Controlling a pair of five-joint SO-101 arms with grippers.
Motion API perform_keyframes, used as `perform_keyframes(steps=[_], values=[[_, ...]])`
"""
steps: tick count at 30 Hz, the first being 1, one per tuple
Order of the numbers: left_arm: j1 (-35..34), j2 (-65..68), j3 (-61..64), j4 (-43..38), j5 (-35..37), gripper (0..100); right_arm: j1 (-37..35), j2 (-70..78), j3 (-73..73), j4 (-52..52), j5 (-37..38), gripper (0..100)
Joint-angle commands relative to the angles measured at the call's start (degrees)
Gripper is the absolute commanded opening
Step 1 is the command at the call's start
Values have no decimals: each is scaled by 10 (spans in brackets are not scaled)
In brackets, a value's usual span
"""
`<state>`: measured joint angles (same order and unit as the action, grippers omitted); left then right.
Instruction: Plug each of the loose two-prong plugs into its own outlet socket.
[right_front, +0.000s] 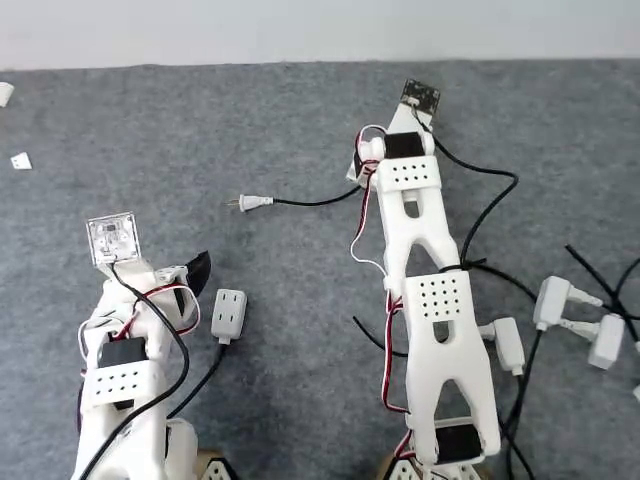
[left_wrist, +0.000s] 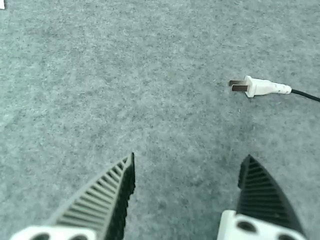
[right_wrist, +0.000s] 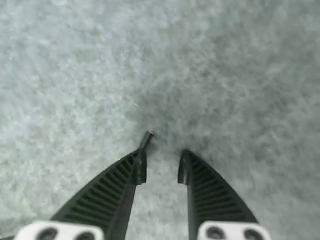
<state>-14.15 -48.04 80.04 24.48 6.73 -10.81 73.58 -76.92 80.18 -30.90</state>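
Observation:
A loose white two-prong plug (right_front: 255, 203) lies on the grey carpet, prongs pointing left, its black cord running right under the right arm (right_front: 415, 215). In the left wrist view the plug (left_wrist: 257, 87) lies well ahead of my left gripper (left_wrist: 190, 160), which is open with bare carpet between its fingers. A white outlet socket (right_front: 229, 312) on a black cord lies just right of the left arm (right_front: 130, 350). My right gripper (right_wrist: 161, 167) hangs over bare carpet, open by a narrow gap and holding nothing. A thin dark wire end (right_wrist: 148, 136) pokes out by one fingertip.
To the right of the right arm lie several white plugs and adapters (right_front: 553, 300) (right_front: 606, 342) (right_front: 508, 345) amid tangled black cords. Two small white scraps (right_front: 20, 160) sit at the far left. A pale wall edge (right_front: 300, 30) bounds the carpet at the back.

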Motion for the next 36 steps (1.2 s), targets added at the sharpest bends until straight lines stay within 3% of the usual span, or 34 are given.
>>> perform_keyframes(steps=[1, 8, 14, 23, 30, 36], values=[[-2, -13, -8, -15, -4, 313, 7, 0, -18, -34, 10, 129], [-2, -13, -8, -14, -4, 313, 0, 20, -12, -85, 11, 125], [-2, -13, -8, -14, -4, 313, -3, 58, -17, -140, 97, 31], [-2, -13, -8, -14, -4, 313, -11, 54, -18, -117, 103, 9], [-2, -13, -8, -14, -4, 313, -32, -4, -18, 22, 100, 9], [-2, -13, -8, -14, -4, 313, -106, -70, -18, 134, 100, 9]])
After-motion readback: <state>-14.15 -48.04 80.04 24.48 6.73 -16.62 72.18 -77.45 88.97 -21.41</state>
